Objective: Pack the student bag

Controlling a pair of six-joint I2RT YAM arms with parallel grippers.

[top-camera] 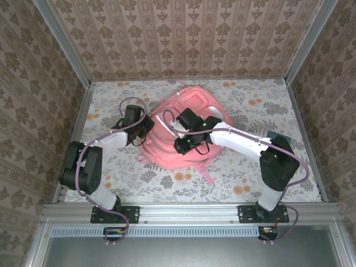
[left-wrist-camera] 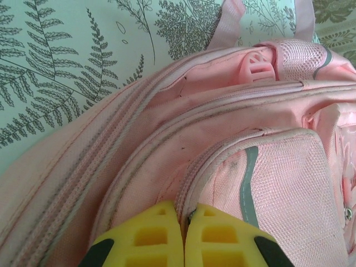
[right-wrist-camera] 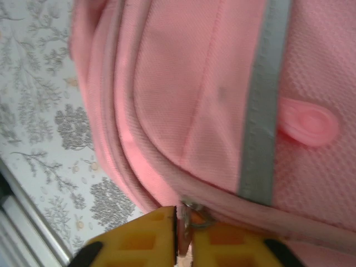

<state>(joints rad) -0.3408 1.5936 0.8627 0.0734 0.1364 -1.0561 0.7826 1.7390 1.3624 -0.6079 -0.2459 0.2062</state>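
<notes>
The student bag is a large pink backpack lying in the middle of the flowered table. My left gripper is at the bag's left side, its yellow fingers pressed together on the piped zip seam of the student bag beside a mesh pocket. At the bag's near side my right gripper has a metal zip pull pinched in the narrow slit between its fingers, under a grey stripe on the student bag.
A flat dark-blue booklet lies at the right, partly behind my right arm's elbow. A pink strap trails toward the near edge. Metal rails and papered walls bound the table.
</notes>
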